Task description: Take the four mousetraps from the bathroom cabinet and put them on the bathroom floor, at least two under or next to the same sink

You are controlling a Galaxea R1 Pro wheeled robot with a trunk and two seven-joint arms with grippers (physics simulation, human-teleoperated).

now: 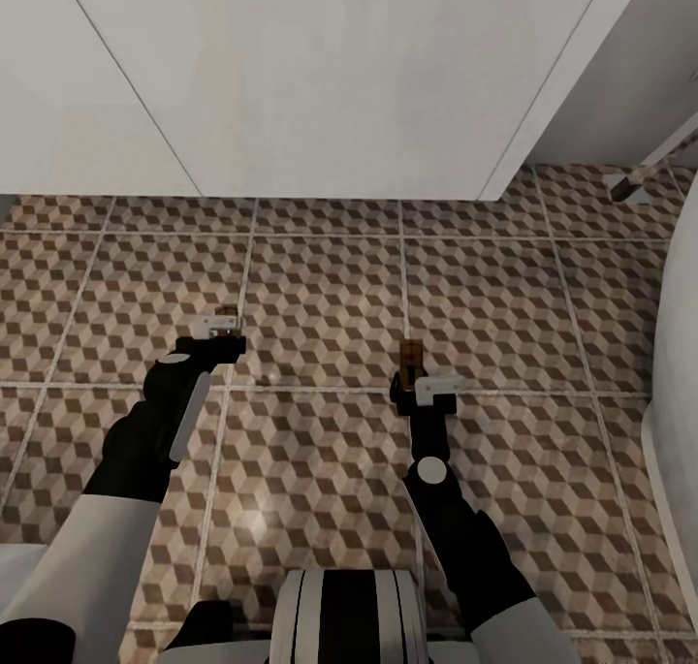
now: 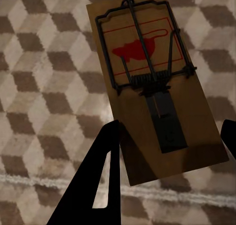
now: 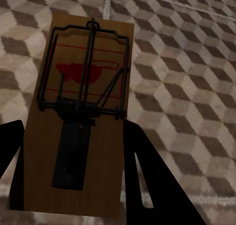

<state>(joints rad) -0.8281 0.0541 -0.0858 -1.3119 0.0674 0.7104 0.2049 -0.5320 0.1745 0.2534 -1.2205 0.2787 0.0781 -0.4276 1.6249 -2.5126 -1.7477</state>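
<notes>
Two mousetraps are in view, each a tan board with dark spring bars and a red mark. My left gripper [image 1: 221, 327] [image 2: 172, 131] is shut on the end of one mousetrap [image 1: 227, 312] [image 2: 147, 72], low over the bathroom floor [image 1: 320, 286]. A tile to the right, my right gripper [image 1: 427, 388] [image 3: 73, 131] is shut on the other mousetrap [image 1: 411, 354] [image 3: 83, 102]; its black fingers [image 3: 147, 180] press both long edges. The sink's white flat front panels [image 1: 291, 82] stand about one tile beyond both traps.
A white bathtub's curved edge [image 1: 679, 373] runs along the right side. A grey metal fitting [image 1: 630, 184] sits on the floor at the far right, past the vanity's corner. My trunk [image 1: 349, 616] is at the near edge. Patterned tiles lie open between the arms.
</notes>
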